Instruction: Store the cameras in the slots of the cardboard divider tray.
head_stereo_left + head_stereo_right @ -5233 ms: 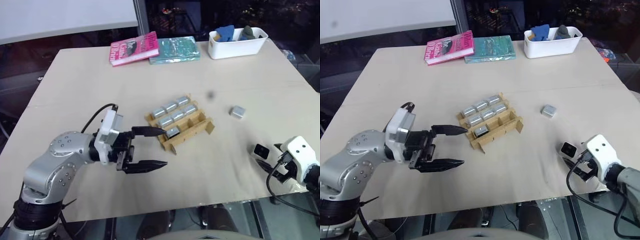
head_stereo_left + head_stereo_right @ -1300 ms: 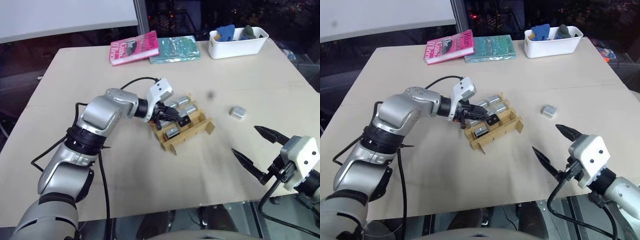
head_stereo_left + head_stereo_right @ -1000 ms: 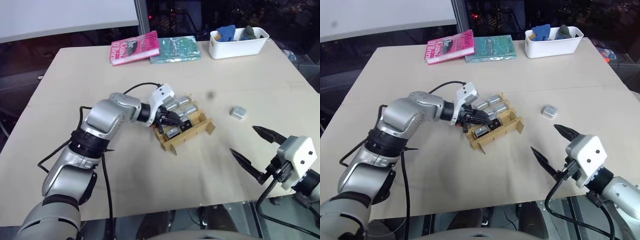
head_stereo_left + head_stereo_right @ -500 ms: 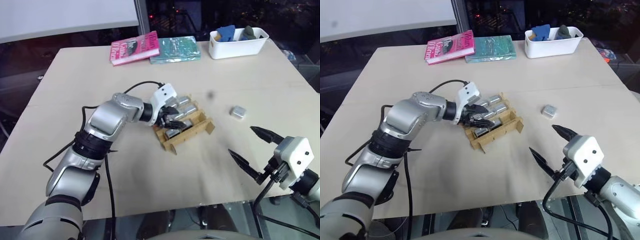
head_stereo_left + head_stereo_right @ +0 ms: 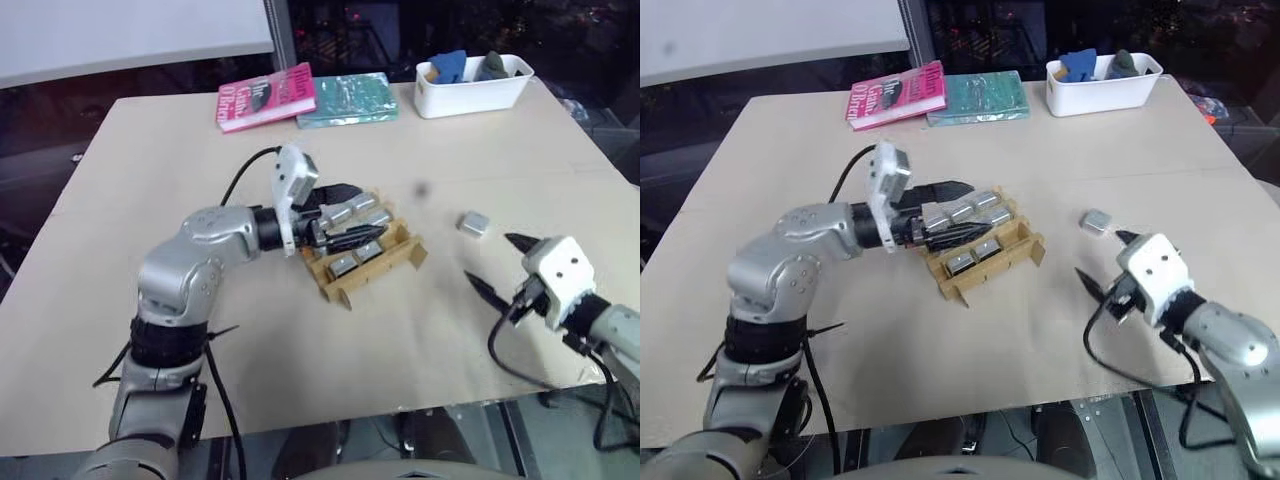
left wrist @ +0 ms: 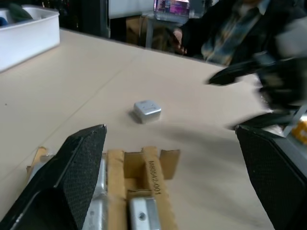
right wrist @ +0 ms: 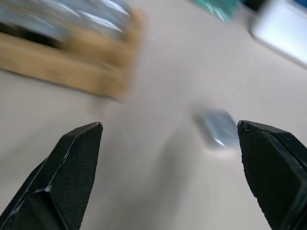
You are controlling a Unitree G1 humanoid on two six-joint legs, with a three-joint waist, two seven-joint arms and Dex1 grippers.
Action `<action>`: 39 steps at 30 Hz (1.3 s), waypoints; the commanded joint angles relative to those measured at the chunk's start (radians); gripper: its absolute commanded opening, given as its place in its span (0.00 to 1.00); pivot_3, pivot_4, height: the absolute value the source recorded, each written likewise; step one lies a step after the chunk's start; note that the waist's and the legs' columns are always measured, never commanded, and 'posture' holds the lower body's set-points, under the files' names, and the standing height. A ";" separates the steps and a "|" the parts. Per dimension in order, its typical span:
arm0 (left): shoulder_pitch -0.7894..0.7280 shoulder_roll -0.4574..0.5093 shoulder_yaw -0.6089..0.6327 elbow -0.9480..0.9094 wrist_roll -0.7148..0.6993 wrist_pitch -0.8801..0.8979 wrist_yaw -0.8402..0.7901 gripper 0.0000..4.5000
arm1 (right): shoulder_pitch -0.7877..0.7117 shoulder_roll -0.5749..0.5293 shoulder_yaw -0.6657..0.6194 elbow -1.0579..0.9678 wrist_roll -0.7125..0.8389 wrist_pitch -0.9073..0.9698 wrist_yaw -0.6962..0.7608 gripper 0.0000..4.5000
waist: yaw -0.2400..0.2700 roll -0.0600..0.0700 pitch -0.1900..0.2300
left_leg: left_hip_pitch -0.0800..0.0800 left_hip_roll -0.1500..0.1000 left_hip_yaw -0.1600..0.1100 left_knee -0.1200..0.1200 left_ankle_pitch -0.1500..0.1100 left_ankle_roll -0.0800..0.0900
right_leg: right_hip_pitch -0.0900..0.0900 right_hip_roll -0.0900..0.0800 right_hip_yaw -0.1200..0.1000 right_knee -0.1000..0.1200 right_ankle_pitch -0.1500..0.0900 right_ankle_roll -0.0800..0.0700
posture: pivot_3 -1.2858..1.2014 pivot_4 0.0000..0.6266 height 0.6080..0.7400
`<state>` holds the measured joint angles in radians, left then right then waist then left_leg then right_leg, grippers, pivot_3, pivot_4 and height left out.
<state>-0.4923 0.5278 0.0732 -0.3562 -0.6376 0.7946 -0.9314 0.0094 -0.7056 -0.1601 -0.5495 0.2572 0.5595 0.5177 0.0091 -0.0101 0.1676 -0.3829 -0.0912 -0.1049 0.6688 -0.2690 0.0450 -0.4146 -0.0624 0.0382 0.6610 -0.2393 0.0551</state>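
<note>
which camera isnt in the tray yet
The small silver-grey metal camera lying alone on the table, between the cardboard divider tray and the open right hand.

Head stereo pair: high, looking forward and down across the whole table [image 5: 150,130]. Left wrist view: low over the cardboard divider tray [image 6: 144,167], facing the loose camera [image 6: 147,110]. Right wrist view: close, facing that same loose camera and the tray; both wrist views share them.

Bare table [image 5: 420,310] surrounds the loose camera [image 5: 474,224].
</note>
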 commanded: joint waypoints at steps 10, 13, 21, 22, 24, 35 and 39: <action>0.340 0.066 0.112 -0.242 -0.088 -0.180 -0.032 0.99 | -0.440 -0.019 0.122 0.606 -0.037 -0.062 0.196 1.00 | 0.006 0.001 0.000 | -0.001 0.000 0.000 -0.001 0.000 0.001 | 0.000 -0.001 -0.001 -0.002 0.000 0.000 | 0.52 0.24 1.00; 0.387 0.059 0.132 -0.285 -0.115 -0.179 0.016 0.99 | -0.526 -0.019 0.164 0.754 -0.060 -0.094 0.259 1.00 | 0.002 0.001 0.000 | -0.001 0.000 0.000 -0.001 -0.001 0.001 | 0.000 -0.001 0.000 -0.003 0.000 0.000 | 0.52 0.24 1.00; 0.480 0.075 0.154 -0.325 -0.131 -0.220 0.056 0.99 | -0.654 0.021 0.230 1.002 -0.128 -0.231 0.350 1.00 | -0.011 0.001 0.000 | -0.001 0.000 0.001 -0.001 -0.001 0.001 | 0.000 0.000 0.001 -0.002 0.000 0.000 | 0.52 0.24 1.00; 0.488 0.077 0.155 -0.326 -0.132 -0.227 0.057 0.99 | -0.663 0.027 0.234 1.021 -0.134 -0.242 0.354 1.00 | -0.013 0.001 0.000 | -0.001 0.000 0.001 -0.001 -0.001 0.001 | 0.000 0.000 0.001 -0.002 0.000 0.000 | 0.52 0.24 1.00; 0.503 0.081 0.157 -0.326 -0.132 -0.239 0.056 0.99 | -0.677 0.039 0.239 1.051 -0.148 -0.262 0.359 1.00 | -0.017 0.001 0.000 | -0.001 0.000 0.001 -0.001 -0.001 0.001 | 0.000 0.000 0.001 -0.002 0.000 0.000 | 0.52 0.24 1.00; 0.535 0.124 0.153 -0.298 -0.111 -0.322 -0.009 1.00 | -0.671 0.036 0.218 1.051 -0.167 -0.297 0.386 0.41 | -0.022 0.002 0.000 | 0.001 0.000 0.001 -0.001 -0.001 0.001 | 0.000 0.000 0.001 -0.001 0.000 -0.001 | 0.52 0.24 1.00; 0.540 0.137 0.156 -0.273 -0.107 -0.351 -0.035 1.00 | -0.593 0.011 0.159 0.890 -0.123 -0.282 0.379 0.41 | -0.019 0.002 0.000 | 0.000 0.000 0.001 -0.002 -0.001 0.001 | 0.000 0.000 0.001 -0.002 0.000 -0.001 | 0.52 0.24 1.00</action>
<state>0.0454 0.6540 0.2096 -0.6284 -0.7408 0.4719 -0.9523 -0.6026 -0.6673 0.0552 0.4490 0.1031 0.2796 0.9023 -0.0100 -0.0082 0.1680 -0.3832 -0.0908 -0.1041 0.6671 -0.2698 0.0461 -0.4149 -0.0627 0.0390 0.6592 -0.2390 0.0545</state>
